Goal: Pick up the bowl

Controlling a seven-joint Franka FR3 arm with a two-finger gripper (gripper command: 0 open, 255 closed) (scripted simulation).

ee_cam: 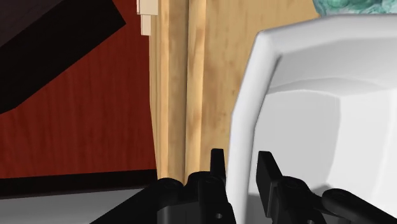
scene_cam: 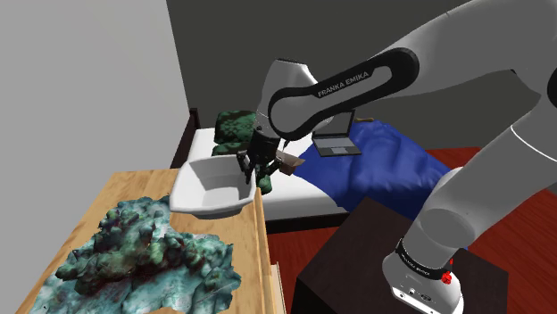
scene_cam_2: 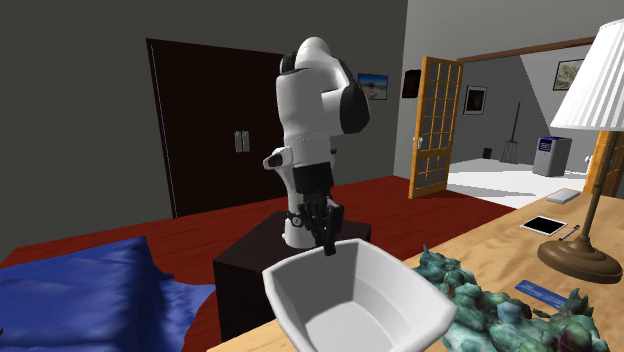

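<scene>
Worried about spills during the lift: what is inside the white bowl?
Inside the white bowl are bare white walls and floor, nothing loose, plus one finger of the gripper clasping its rim. Its own near wall hides part of the floor.

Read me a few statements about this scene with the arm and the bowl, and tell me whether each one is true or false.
1. The bowl is white and empty. True.
2. The fingers stand well clear of the bowl. False: they clasp its rim, one inside and one outside.
3. The lamp lies tipped over. False: it stands upright on the wooden table.
4. A laptop sits open on the bed. True.
5. The teal lumpy object sits inside the bowl. False: it lies on the table beside the bowl.
</scene>
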